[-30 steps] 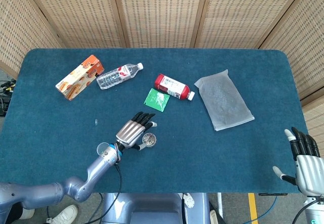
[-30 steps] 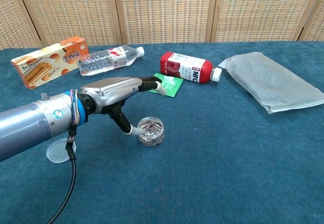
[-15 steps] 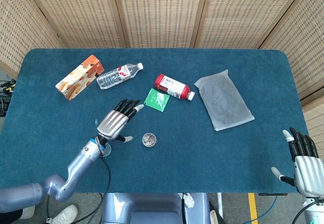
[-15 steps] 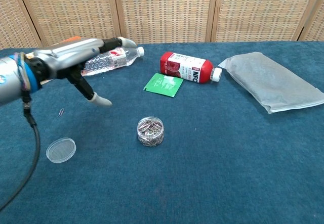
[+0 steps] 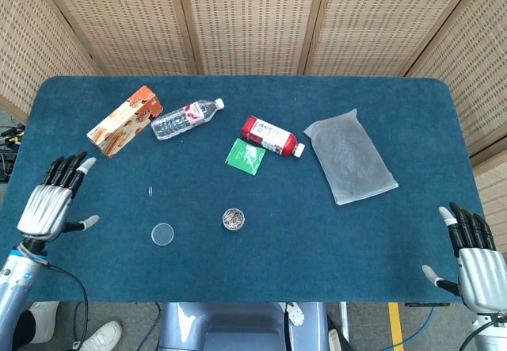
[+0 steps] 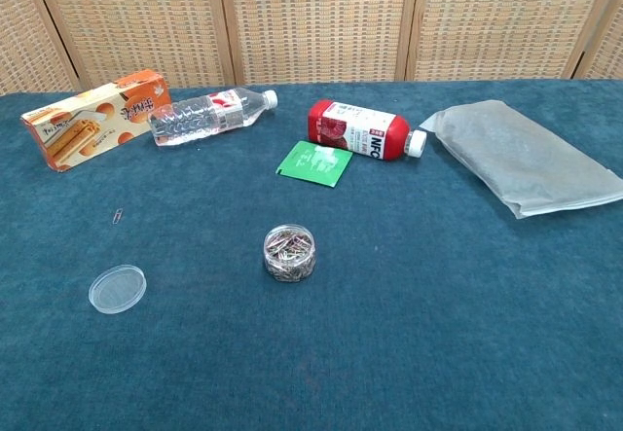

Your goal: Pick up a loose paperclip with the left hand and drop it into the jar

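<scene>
A small clear jar filled with paperclips stands uncapped near the table's middle front. Its clear lid lies flat to the left. One loose paperclip lies on the blue cloth farther left. My left hand hovers over the table's left edge, fingers spread, holding nothing, well away from the paperclip. My right hand hangs off the front right corner, fingers apart and empty. Neither hand shows in the chest view.
An orange snack box, a clear water bottle, a red bottle on its side, a green packet and a grey bag lie across the far half of the blue table.
My left hand has drawn back from beside the jar, leftward to the table's left edge, leaving the chest view. The jar, lid and loose paperclip stay put. The right hand barely moved.
</scene>
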Tool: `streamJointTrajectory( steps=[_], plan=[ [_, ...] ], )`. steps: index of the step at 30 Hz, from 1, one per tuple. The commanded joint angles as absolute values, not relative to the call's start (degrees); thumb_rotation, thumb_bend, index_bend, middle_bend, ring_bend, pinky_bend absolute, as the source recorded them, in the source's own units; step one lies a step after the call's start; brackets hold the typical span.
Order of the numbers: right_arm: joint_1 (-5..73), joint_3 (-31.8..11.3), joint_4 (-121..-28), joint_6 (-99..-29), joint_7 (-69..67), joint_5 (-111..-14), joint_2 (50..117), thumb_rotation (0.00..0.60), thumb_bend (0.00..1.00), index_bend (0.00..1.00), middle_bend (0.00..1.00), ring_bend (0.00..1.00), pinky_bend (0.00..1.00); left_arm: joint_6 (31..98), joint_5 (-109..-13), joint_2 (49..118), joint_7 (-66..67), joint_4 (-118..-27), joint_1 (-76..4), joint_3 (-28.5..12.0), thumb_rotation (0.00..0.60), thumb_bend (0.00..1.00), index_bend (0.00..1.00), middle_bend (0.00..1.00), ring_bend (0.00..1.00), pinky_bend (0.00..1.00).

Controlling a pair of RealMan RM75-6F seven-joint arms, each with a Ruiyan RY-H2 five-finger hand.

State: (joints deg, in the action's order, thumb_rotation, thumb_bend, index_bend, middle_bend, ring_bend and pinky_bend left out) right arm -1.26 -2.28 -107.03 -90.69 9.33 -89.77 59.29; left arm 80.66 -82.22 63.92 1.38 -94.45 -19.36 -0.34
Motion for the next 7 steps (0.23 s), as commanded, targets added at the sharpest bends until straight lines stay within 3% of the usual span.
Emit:
streamJointTrajectory(
  steps=[1, 7],
  plan=[
    [-1.3, -2.2, -107.0, -90.8, 9.2, -90.0, 59.2, 0.6, 0.0, 0.0, 0.0, 0.0, 0.0, 84.7, -84.4, 61.6, -2.6, -94.1, -15.1, 2.2, 0.6, 0.0, 0.0, 0.0, 0.0, 0.0],
    [-1.6, -2.0, -107.1, -91.4, 8.3, -90.5, 58.8, 0.6, 0.0, 0.0, 0.0, 0.0, 0.0, 86.6, -85.9, 60.8, -3.6, -95.3, -12.4, 3.1, 0.6, 0.0, 0.0, 0.0, 0.0, 0.0]
  ],
)
